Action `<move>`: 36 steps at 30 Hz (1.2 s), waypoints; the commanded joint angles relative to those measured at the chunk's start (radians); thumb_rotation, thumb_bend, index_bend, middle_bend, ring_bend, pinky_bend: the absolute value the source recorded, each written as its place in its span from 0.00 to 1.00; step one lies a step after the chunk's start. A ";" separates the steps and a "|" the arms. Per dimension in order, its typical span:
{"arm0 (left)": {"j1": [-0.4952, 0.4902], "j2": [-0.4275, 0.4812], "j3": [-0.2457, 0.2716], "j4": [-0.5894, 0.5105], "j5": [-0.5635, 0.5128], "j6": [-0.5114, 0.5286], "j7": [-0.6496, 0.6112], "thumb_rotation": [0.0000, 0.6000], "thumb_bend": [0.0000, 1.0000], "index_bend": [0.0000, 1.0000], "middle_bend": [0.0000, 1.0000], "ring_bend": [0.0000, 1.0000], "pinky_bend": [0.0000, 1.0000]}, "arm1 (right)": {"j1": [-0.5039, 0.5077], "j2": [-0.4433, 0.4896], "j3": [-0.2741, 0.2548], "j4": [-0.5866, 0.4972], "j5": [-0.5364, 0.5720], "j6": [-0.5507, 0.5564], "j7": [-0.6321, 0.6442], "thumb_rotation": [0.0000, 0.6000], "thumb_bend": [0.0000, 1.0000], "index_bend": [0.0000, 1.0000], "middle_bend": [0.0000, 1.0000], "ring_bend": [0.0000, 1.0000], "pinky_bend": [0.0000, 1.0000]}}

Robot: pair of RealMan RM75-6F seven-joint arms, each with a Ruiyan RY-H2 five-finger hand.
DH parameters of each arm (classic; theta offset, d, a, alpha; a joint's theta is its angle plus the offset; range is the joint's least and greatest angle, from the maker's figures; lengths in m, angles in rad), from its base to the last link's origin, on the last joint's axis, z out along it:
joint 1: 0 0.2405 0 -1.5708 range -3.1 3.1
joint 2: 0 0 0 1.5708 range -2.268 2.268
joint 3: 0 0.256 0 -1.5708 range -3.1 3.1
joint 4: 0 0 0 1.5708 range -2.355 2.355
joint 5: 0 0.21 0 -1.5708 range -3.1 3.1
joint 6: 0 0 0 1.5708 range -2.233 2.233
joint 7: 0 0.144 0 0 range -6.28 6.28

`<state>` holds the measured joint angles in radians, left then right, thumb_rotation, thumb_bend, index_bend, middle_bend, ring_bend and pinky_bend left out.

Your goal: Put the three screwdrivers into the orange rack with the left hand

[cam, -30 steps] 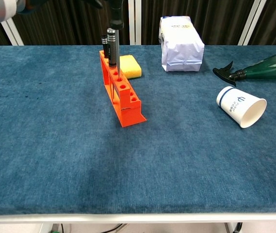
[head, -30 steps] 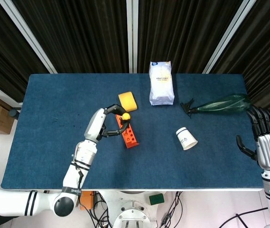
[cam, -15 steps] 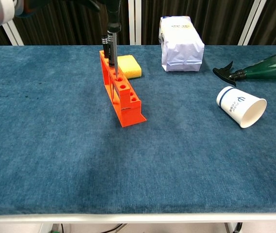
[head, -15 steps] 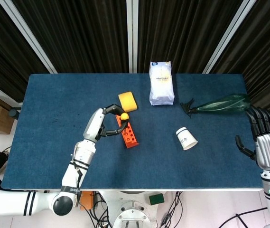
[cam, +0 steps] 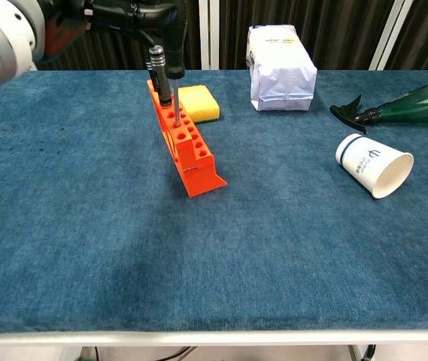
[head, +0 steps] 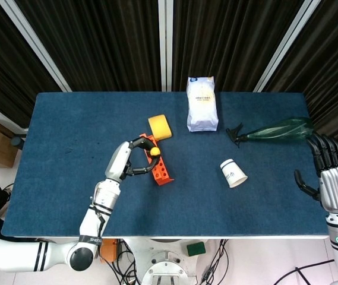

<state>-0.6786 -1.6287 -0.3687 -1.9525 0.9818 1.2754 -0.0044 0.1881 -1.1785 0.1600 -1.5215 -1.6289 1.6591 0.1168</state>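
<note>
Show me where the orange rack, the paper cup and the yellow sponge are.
orange rack (cam: 195, 154): chest view, near end block.
paper cup (cam: 370, 163): chest view, side wall.
yellow sponge (cam: 198, 103): chest view, top face.

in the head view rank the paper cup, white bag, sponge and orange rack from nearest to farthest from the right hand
From the right hand, at the table's right edge:
1. Paper cup, on its side, right of centre.
2. White bag, at the back, centre.
3. Orange rack, left of centre, by the left hand.
4. Sponge, behind the rack; nearly as far as the rack, so the last two are a close call.
</note>
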 commanded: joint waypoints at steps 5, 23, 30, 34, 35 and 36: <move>0.008 -0.008 0.007 0.018 0.021 -0.017 -0.018 1.00 0.34 0.63 0.56 0.40 0.33 | 0.002 -0.001 0.001 0.000 0.002 -0.004 0.000 1.00 0.40 0.00 0.00 0.00 0.00; 0.030 -0.009 0.024 0.047 0.073 -0.046 -0.056 1.00 0.34 0.54 0.49 0.36 0.33 | 0.002 -0.002 0.000 0.004 0.006 -0.009 -0.003 1.00 0.40 0.00 0.00 0.00 0.00; 0.034 -0.007 0.025 0.050 0.083 -0.055 -0.062 1.00 0.34 0.48 0.48 0.35 0.33 | 0.003 -0.003 0.000 0.007 0.008 -0.012 -0.002 1.00 0.40 0.00 0.00 0.00 0.00; 0.035 -0.006 0.028 0.053 0.086 -0.065 -0.066 1.00 0.34 0.45 0.47 0.35 0.33 | 0.003 -0.004 0.001 0.009 0.009 -0.012 -0.001 1.00 0.40 0.00 0.00 0.00 0.00; 0.036 -0.005 0.028 0.054 0.087 -0.067 -0.067 1.00 0.34 0.43 0.47 0.35 0.33 | 0.003 -0.004 0.001 0.010 0.009 -0.012 -0.001 1.00 0.40 0.00 0.00 0.00 0.00; 0.036 -0.005 0.029 0.054 0.088 -0.068 -0.067 1.00 0.34 0.42 0.47 0.34 0.33 | 0.003 -0.003 0.001 0.010 0.009 -0.012 -0.001 1.00 0.40 0.00 0.00 0.00 0.00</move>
<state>-0.6425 -1.6336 -0.3400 -1.8985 1.0701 1.2077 -0.0715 0.1915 -1.1819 0.1606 -1.5117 -1.6194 1.6473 0.1157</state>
